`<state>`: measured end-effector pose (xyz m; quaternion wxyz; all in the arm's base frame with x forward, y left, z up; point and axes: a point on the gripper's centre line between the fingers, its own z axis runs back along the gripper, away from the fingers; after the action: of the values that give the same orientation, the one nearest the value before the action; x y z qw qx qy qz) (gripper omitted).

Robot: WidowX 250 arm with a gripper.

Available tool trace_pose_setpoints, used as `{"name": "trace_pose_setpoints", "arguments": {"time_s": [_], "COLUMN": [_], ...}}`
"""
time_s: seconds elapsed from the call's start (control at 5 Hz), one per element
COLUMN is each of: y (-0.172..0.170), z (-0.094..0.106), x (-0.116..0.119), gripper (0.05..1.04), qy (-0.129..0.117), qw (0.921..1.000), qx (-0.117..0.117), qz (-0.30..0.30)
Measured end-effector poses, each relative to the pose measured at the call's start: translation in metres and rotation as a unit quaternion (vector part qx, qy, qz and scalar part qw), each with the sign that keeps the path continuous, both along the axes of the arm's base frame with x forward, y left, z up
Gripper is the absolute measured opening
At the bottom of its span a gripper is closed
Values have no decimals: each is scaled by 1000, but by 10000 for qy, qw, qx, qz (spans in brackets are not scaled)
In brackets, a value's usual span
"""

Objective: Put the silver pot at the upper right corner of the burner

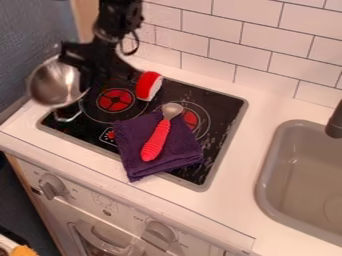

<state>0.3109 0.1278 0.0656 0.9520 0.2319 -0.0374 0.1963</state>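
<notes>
Black two-finger pincer point(79, 71) at upper left, above the far-left part of the cooktop. State: narrow, clamped on the right side of the silver metal pot point(48, 84). Exact grip point hidden by the black parts.

Pot: at the pincer's tips, mostly to their left and below in view, off the surface, tilted, rounded side visible, metal loop handle at the lower edge. Outline blurred. It overlaps the left edge of the counter and the blue-grey wall point(33, 30).

Just right of the pincer: red and white rounded toy point(148, 86), near the back edge of the black cooktop point(220, 102) with grey rim. Below and right of the pincer: red burner spot with ring point(115, 100). Farther right: second red burner spot point(190, 120), partly covered.

Lower right of the pincer: folded purple cloth point(177, 150), partly on the cooktop, front corner over its rim. Spoon with red ridged handle and silver bowl point(158, 140) lies on the cloth, bowl end pointing back.

Well right of the pincer: grey sink point(265, 170) set in the white counter point(250, 150), black faucet point(335, 125) at its far right. Behind: white tile wall point(227, 47). Well below the pincer: two silver knobs point(52, 186) on the white front panel point(103, 205).
</notes>
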Motion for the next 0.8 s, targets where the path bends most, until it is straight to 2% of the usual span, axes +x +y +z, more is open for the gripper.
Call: {"name": "trace_pose_setpoints", "arguments": {"time_s": [0.2,0.4,0.6,0.8], "y": [-36,-86,-120,-162], "z": [12,20,19,4], "x": [25,49,65,87], "gripper": [74,74,74,74], "qy": [-294,-483,-561,-601], "qw": [9980,9866,9733,9510], "qx": [-48,-215,-381,-666], "qz": [-558,-1547,-2191,-2959]}}
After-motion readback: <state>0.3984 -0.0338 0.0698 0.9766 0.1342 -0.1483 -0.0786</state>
